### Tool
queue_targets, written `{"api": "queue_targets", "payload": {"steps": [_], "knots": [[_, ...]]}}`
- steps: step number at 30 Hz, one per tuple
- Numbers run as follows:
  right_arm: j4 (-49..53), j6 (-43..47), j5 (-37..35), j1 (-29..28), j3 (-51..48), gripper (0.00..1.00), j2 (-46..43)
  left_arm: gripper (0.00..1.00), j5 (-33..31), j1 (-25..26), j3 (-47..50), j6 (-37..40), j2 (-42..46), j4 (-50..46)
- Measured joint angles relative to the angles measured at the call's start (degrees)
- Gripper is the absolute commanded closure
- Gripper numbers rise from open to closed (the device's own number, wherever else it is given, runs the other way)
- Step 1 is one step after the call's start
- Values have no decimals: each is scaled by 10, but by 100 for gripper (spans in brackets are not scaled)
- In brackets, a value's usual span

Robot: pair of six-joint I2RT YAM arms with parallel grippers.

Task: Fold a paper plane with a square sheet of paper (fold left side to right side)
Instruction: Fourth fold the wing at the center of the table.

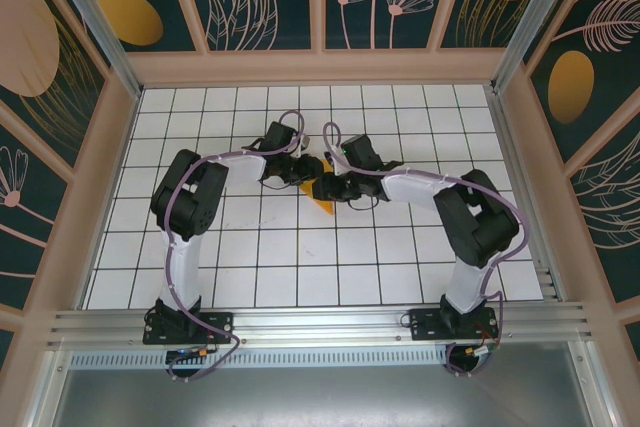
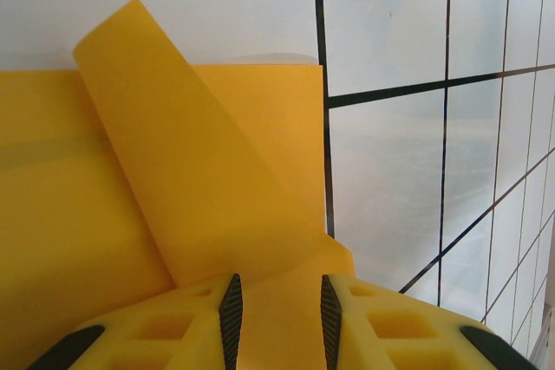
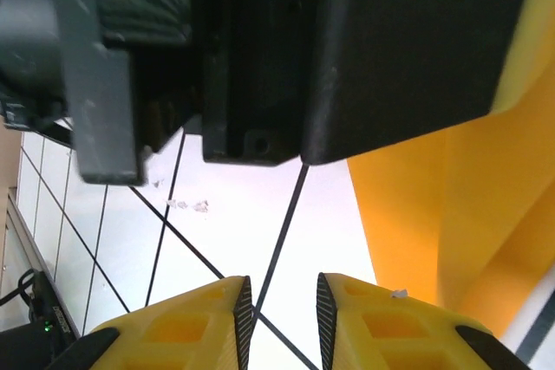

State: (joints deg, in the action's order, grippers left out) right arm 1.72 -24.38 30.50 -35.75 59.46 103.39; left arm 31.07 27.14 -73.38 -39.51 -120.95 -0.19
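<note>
Now L claw (image 2: 279,301) narrow, straddling the part-folded orange-yellow sheet (image 2: 104,214); R claw (image 3: 281,301) narrow too, worktop (image 3: 234,223) showing thru gap.

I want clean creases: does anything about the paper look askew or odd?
Yes. In the left wrist view, a flap of the square sheet of paper curls up at a slant instead of lying flat, so that fold looks unpressed.

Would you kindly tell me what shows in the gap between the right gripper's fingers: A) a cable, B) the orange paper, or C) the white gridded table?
C: the right gripper has white table with a black grid line in its gap, while the orange paper lies off to one side.
</note>
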Motion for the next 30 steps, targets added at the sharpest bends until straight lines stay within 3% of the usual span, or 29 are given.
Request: {"api": "queue_targets", "payload": {"steps": [30], "knots": [[45, 16, -40, -2, 9, 76, 51, 66, 0, 0, 0, 0, 0, 0]]}}
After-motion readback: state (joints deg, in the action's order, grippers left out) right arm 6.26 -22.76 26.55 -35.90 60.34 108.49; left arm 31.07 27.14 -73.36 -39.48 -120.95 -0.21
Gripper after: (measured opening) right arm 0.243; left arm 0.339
